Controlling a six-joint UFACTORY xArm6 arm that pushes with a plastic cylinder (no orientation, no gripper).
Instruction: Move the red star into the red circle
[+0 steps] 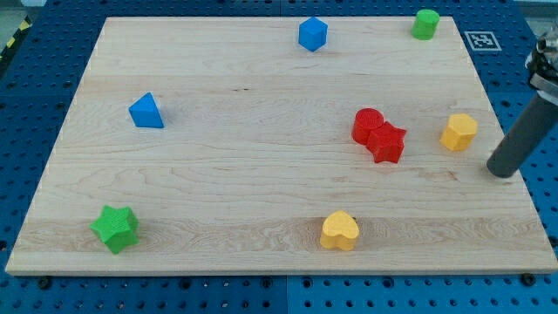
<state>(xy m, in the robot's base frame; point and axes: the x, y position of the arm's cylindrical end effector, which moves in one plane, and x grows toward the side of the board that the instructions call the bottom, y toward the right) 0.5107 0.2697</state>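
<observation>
The red star (pixel 387 143) lies right of the board's middle, touching the red circle (pixel 368 125), which sits just up and to its left. My tip (pixel 500 171) is at the lower end of the dark rod near the board's right edge. It stands to the right of the red star and apart from it, a little below and right of the yellow hexagon (pixel 459 132).
A blue cube (pixel 312 34) and a green cylinder (pixel 425 23) sit near the view's top. A blue triangle (pixel 146 112) is at the left, a green star (pixel 115 228) at the bottom left, a yellow heart (pixel 339 231) at the bottom middle.
</observation>
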